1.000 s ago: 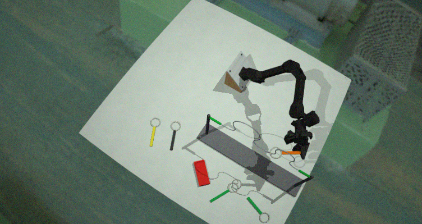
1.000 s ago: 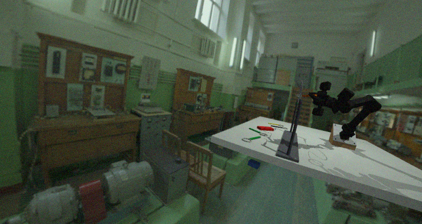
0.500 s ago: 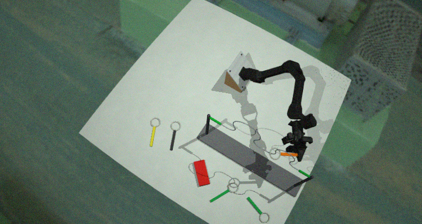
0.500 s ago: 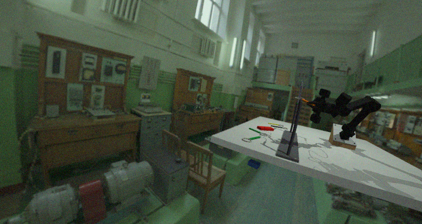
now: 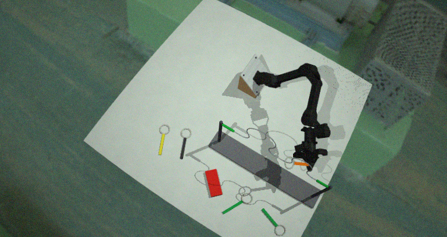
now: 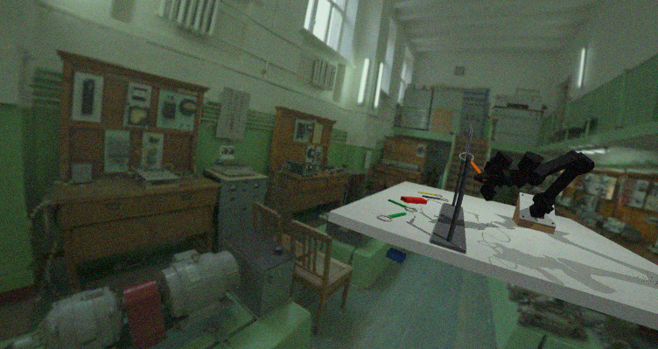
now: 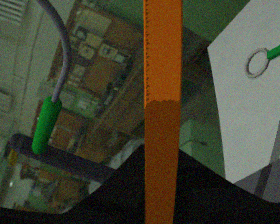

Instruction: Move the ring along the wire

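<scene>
My gripper (image 5: 309, 167) (image 6: 480, 177) is shut on the orange handle (image 5: 300, 163) (image 6: 474, 165) (image 7: 163, 60), above the table. The ring (image 5: 285, 163) (image 6: 459, 156) at the handle's far end is out of the wrist view. In the top view the thin grey wire (image 5: 275, 145) (image 7: 68, 52) crosses the ring, toward the right post; contact cannot be told. One green part (image 5: 322, 183) (image 7: 47, 125) is beside the right post (image 5: 315, 194) (image 7: 66, 160). The other green part (image 5: 227, 128) is beside the left post (image 5: 220, 133).
The posts stand on a dark grey base (image 5: 247, 158). A red block (image 5: 213, 182) (image 6: 413, 199) lies in front of it. Loose rings with a yellow handle (image 5: 161, 144), a black handle (image 5: 183, 148) and green handles (image 5: 232, 207) (image 5: 269, 217) lie on the table.
</scene>
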Robot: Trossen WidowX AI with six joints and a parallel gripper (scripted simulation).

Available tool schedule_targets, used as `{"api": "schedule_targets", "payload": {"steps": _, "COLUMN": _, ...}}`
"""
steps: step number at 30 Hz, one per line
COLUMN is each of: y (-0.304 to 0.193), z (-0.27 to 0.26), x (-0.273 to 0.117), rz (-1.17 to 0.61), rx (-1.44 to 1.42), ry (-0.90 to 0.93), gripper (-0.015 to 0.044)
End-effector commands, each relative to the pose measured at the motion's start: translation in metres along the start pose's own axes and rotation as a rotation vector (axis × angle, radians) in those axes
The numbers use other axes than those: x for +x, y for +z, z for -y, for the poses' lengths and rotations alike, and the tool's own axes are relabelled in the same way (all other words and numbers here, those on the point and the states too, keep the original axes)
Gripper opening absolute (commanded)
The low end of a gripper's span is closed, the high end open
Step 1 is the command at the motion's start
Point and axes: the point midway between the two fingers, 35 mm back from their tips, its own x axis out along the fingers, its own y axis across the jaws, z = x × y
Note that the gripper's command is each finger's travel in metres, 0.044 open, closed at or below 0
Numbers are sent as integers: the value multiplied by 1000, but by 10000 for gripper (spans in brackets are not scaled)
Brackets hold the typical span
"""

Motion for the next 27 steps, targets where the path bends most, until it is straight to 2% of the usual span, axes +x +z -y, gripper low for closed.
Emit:
{"api": "schedule_targets", "payload": {"steps": 1, "y": 1, "z": 17, "x": -3, "rz": -14, "rx": -90, "ry": -53, "gripper": -150}}
{"api": "schedule_targets", "payload": {"steps": 27, "y": 34, "z": 101, "x": -33, "rz": -84, "rx": -623, "ry": -353, "gripper": -150}}
